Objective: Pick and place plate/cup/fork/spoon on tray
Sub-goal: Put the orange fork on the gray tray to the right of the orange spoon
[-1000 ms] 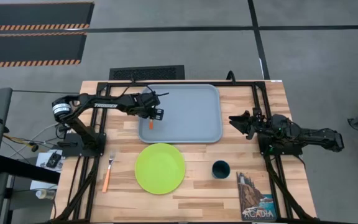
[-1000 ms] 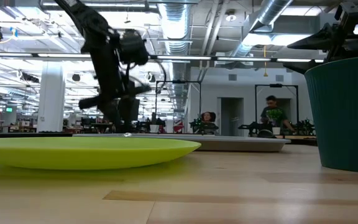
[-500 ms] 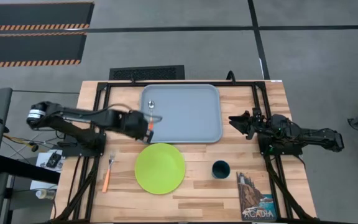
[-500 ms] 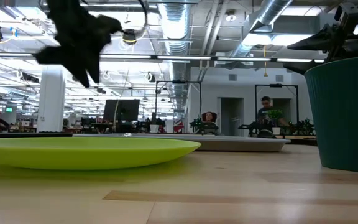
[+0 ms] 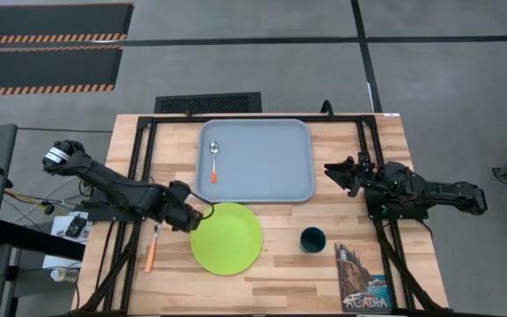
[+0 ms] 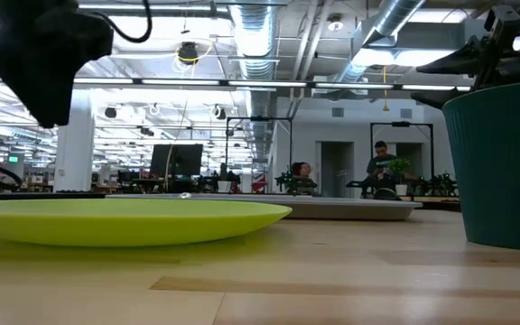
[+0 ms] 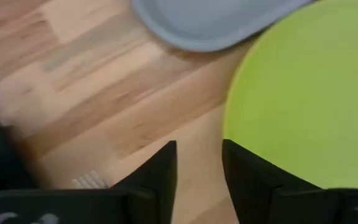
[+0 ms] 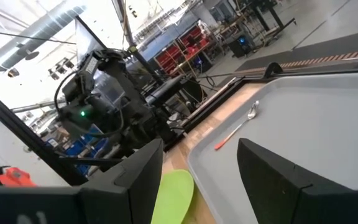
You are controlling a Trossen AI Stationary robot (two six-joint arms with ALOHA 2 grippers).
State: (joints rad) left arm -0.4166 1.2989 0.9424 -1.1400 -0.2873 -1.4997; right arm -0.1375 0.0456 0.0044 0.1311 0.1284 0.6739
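The lime-green plate [image 5: 227,238] lies flat on the table near the front; it also shows in the low view [image 6: 125,221] and the left wrist view [image 7: 303,93]. My left gripper [image 5: 202,214] is open and empty above the table beside the plate's far-left rim, its fingers [image 7: 166,174] pointing down toward the table. The spoon [image 5: 215,161] lies on the left part of the pale blue-grey tray [image 5: 271,176]. The fork [image 5: 152,246] lies left of the plate. The teal cup [image 5: 312,239] stands right of the plate. My right gripper [image 5: 333,169] waits open right of the tray.
A colourful picture book [image 5: 363,277] lies at the near right corner. Black frame rails run along both table sides. Bare wood shows between the plate and the tray [image 7: 210,25] and along the near edge. People stand in the room behind the table [image 6: 386,162].
My left gripper has moved from over the tray's left part toward the table's near edge, ending beside the plate's far-left rim. The spoon, which was at the gripper a second ago, now lies free on the tray.
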